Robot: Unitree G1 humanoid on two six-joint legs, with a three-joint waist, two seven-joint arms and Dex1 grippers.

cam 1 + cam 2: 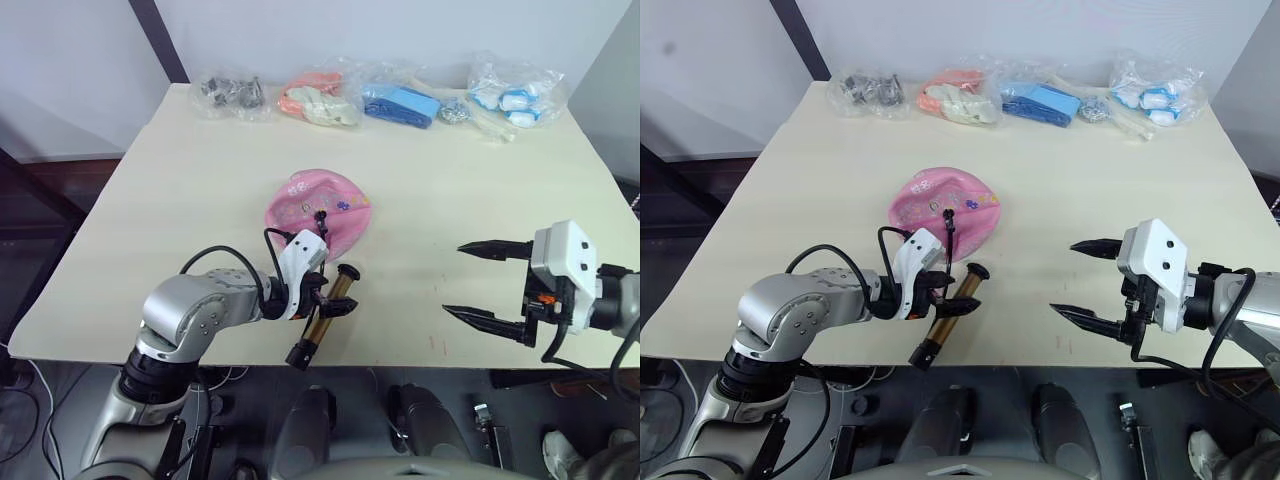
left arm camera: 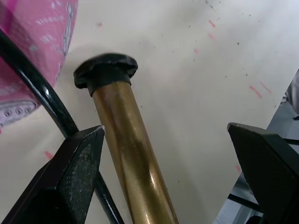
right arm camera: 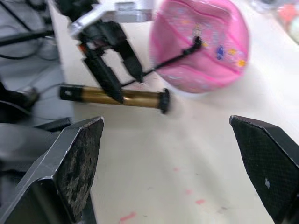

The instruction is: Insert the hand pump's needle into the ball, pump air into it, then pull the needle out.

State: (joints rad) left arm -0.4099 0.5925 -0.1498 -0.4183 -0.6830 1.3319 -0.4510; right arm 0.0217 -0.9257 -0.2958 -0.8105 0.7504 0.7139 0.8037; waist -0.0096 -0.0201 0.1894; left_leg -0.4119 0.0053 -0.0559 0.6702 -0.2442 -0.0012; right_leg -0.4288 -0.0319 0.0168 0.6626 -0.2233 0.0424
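The pink ball point(image 1: 318, 208), partly caved in, rests mid-table. The hand pump point(image 1: 322, 315) lies slanted just in front of it, its gold barrel point(image 2: 126, 154) pointing toward the front edge. A thin black hose point(image 3: 163, 63) runs from the pump up onto the ball, where its black fitting point(image 3: 197, 43) sits on the surface; the needle itself is hidden. My left gripper point(image 1: 328, 298) is open and straddles the barrel, which lies close against one finger point(image 2: 79, 163). To the right of the pump my right gripper point(image 1: 455, 279) is open above bare table, holding nothing.
Several clear bags line the table's far edge: grey parts point(image 1: 230, 92), peach items point(image 1: 320, 98), blue items point(image 1: 400, 103) and white-blue items point(image 1: 515, 95). The pump's near end point(image 1: 298, 355) reaches the table's front edge. Bare tabletop point(image 1: 480, 190) lies right of the ball.
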